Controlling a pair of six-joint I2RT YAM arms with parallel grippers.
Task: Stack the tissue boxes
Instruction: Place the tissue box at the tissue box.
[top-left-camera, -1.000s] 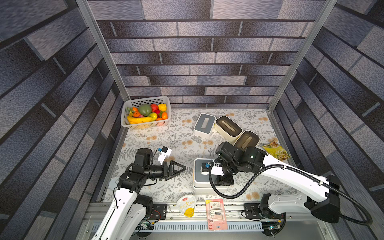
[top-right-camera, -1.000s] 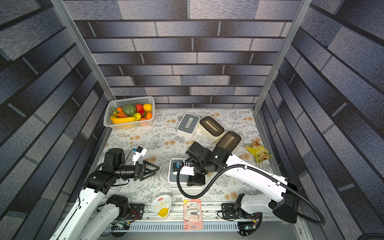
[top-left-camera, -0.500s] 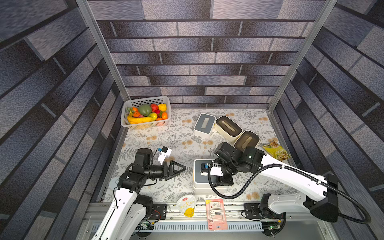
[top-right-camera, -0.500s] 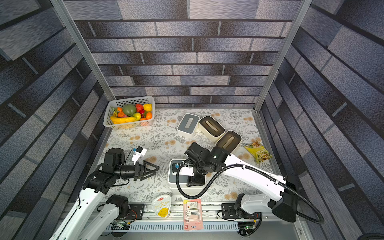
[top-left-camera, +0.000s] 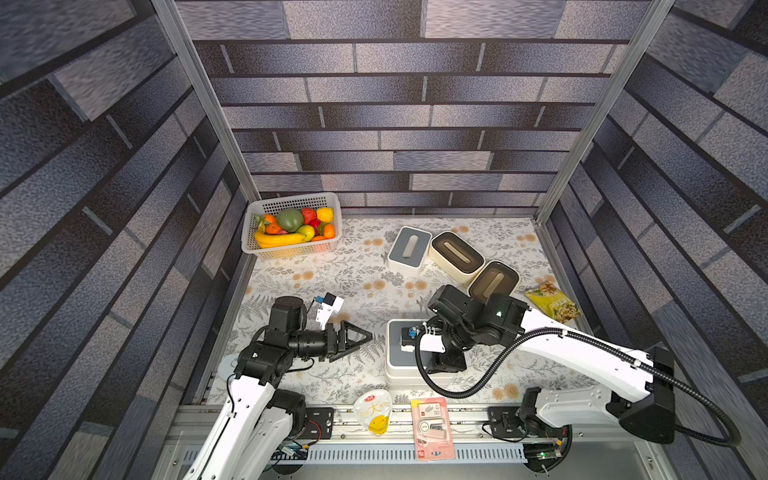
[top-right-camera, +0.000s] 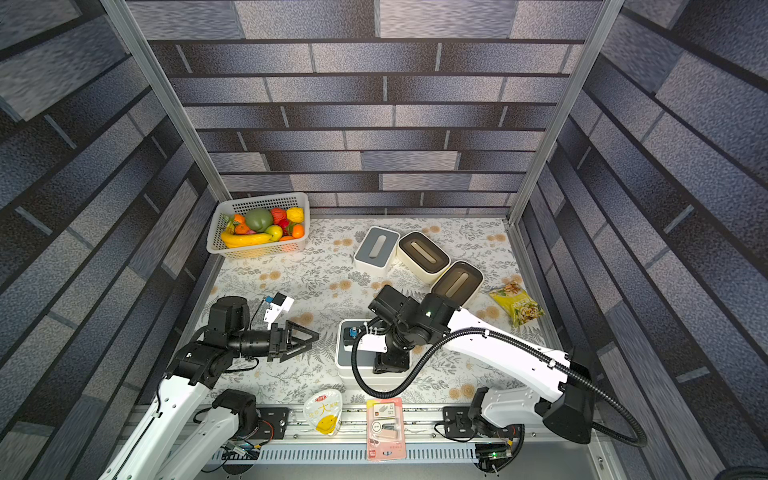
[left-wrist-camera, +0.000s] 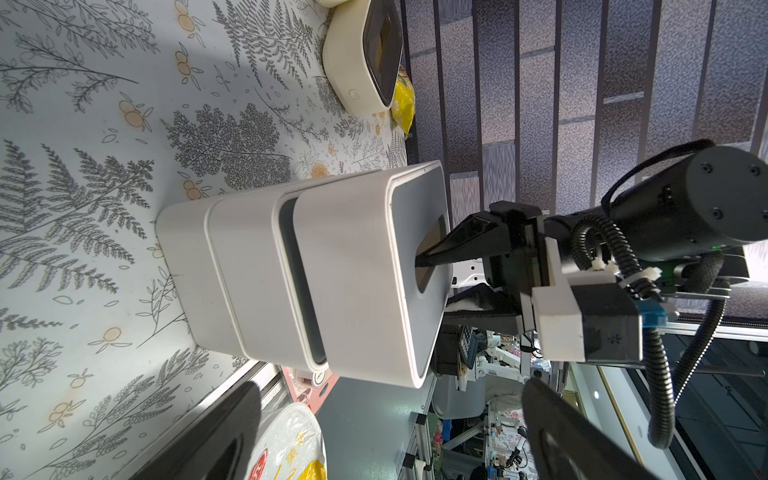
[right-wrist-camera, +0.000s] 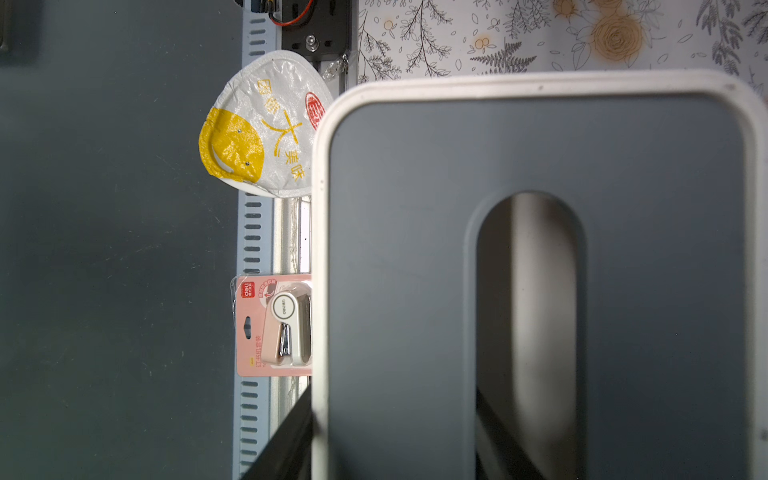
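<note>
Three tissue boxes stand stacked near the table's front, seen in both top views (top-left-camera: 397, 376) (top-right-camera: 347, 374). The top box has a grey lid (left-wrist-camera: 419, 199) with an oval slot (right-wrist-camera: 528, 291). My right gripper (top-left-camera: 442, 363) (right-wrist-camera: 395, 449) points down on it. It is shut on that top box, with one finger in the slot and the other outside the box wall. My left gripper (top-left-camera: 361, 336) (left-wrist-camera: 395, 449) stands open and empty to the left of the stack. At the back stand one grey-lidded box (top-left-camera: 409, 248) and two dark-brown-lidded boxes (top-left-camera: 457, 257) (top-left-camera: 493, 282).
A white basket (top-left-camera: 291, 249) of fruit sits at the back left. A yellow snack bag (top-left-camera: 552, 305) lies by the right wall. A white-and-yellow packet (top-left-camera: 374, 411) and a pink stapler pack (top-left-camera: 432, 428) rest on the front rail below the stack.
The right arm's elbow has drifted slightly to the left while its gripper stays on the top box. The left arm has not moved.
</note>
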